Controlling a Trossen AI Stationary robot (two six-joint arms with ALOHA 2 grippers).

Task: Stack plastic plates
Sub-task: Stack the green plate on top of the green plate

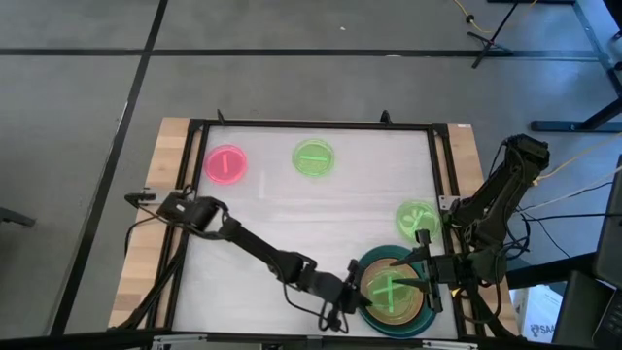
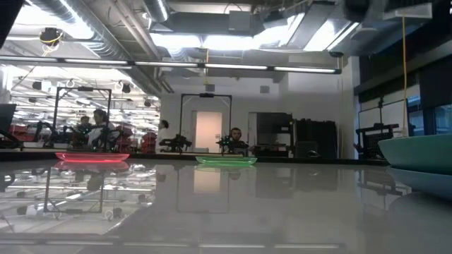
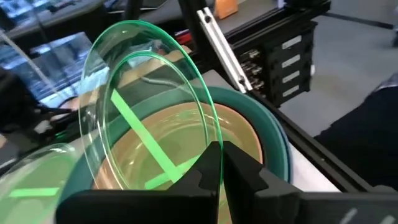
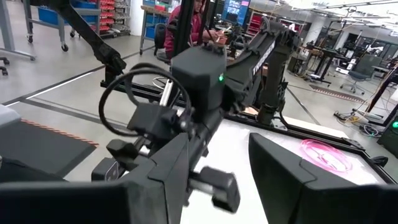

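A stack stands by the table's near right corner: a blue plate and a large teal one [image 1: 367,261] [image 3: 273,134], with a terracotta plate [image 1: 420,309] [image 3: 239,134] and a translucent green one in them. My left gripper [image 1: 358,292] [image 3: 219,152] reaches in from the left and is shut on a translucent green plate [image 1: 389,292] [image 3: 143,93] over that stack. My right gripper [image 1: 425,279] [image 4: 230,180] hovers open over the stack's right side. Three more small plates lie flat on the table: a green one [image 1: 418,221] beside the stack, a green one [image 1: 313,157] [image 2: 226,160] and a pink one [image 1: 225,165] [image 2: 92,156] near the far edge. My left gripper pinches the green plate's rim [image 3: 208,140] between its two fingers, coming level from the table's left. The plate stands steeply tilted over the terracotta plate. Whether its low edge rests on the stack I cannot tell.
A black frame rail [image 1: 311,124] runs around the white table top. The middle of the table [image 1: 321,214] is bare. My left arm [image 1: 253,248] crosses the near half slantwise. In the low view the stack's rims [image 2: 420,152] show at the right edge; people sit in the room behind.
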